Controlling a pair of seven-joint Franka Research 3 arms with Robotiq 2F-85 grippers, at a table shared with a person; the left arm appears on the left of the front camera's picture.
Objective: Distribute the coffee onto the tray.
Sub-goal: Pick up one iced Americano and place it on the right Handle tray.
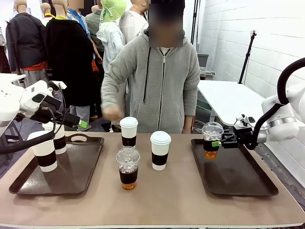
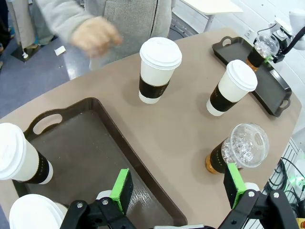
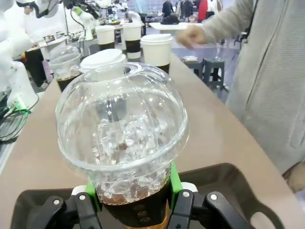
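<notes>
One iced coffee cup is over the right tray's far end, clamped in the right gripper; well left of that tray, the left gripper gapes empty.

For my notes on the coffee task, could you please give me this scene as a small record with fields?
left tray: two white paper cups
right gripper: shut on iced coffee cup, over right tray
table between trays: two more white paper cups, second iced coffee cup
left gripper: open, holding nothing, over left tray's edge
person's hand: raised at far side, blurred
</notes>
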